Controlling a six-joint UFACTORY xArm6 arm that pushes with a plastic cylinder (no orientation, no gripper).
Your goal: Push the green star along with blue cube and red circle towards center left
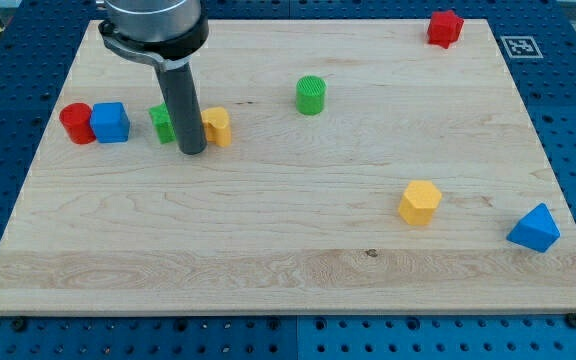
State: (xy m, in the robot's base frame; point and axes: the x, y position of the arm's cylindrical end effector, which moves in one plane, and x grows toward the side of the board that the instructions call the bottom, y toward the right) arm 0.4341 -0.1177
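Note:
The red circle [76, 123] and the blue cube [110, 122] sit side by side, touching, at the view's left middle of the board. The green star [162, 123] is just right of the cube with a small gap, and the rod partly hides it. My tip [193, 151] rests on the board right against the green star's right side. A yellow block [217, 127] sits directly right of the rod, touching or nearly touching it.
A green cylinder [310, 95] stands at the upper middle. A red star [445, 28] is at the top right corner. A yellow hexagon [419, 202] and a blue triangle [534, 229] lie at the lower right. The wooden board [298, 270] lies on a blue perforated table.

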